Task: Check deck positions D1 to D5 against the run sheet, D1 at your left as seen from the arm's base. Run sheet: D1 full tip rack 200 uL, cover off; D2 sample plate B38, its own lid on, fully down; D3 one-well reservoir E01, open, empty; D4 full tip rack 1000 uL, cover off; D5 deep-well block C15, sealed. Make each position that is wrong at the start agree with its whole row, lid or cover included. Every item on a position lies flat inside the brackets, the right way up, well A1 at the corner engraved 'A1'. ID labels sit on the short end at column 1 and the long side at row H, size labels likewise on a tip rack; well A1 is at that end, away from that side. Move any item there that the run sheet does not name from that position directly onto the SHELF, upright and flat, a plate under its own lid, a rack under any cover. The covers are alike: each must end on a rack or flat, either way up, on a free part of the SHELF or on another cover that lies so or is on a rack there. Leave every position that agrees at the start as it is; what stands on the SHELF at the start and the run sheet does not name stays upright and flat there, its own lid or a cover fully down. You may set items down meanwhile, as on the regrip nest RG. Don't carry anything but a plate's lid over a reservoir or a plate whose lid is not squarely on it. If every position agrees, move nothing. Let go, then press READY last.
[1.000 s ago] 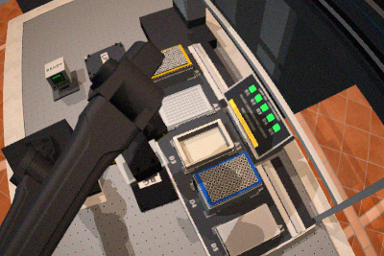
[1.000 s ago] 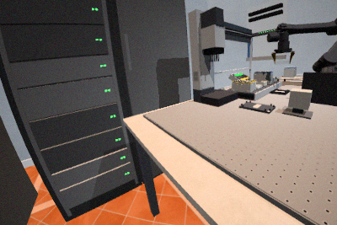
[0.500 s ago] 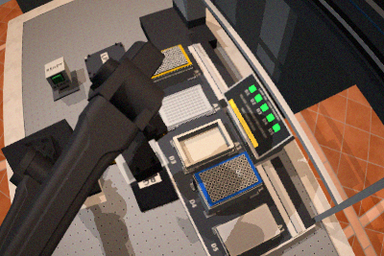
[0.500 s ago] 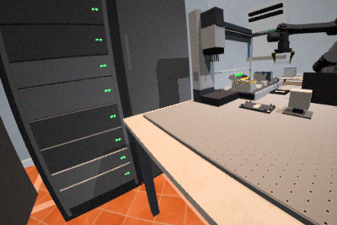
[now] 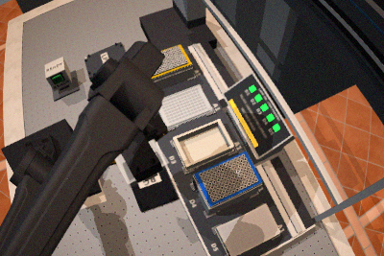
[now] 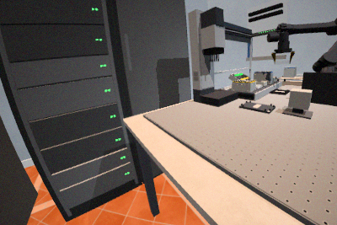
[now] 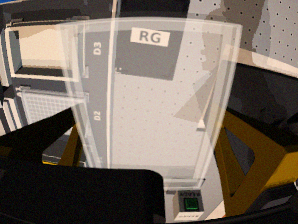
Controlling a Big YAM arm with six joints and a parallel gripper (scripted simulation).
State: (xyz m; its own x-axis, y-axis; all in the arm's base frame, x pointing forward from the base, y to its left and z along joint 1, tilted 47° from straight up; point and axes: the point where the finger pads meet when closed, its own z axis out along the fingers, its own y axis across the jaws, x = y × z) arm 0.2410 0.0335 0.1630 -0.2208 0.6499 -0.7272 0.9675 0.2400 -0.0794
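My gripper is shut on a clear, see-through lid and holds it in the air over the regrip nest RG, beside the deck. In the top view the arm hides the gripper. On the deck stand a yellow-framed tip rack with no cover, a white well plate with no lid, an open, empty cream reservoir, a blue-framed tip rack with no cover, and a sealed block.
The READY button box stands on the table to the left. A panel with green lights lies behind the deck. A dark fixture sits near the READY box. A pipetting tower stands at the deck's far end.
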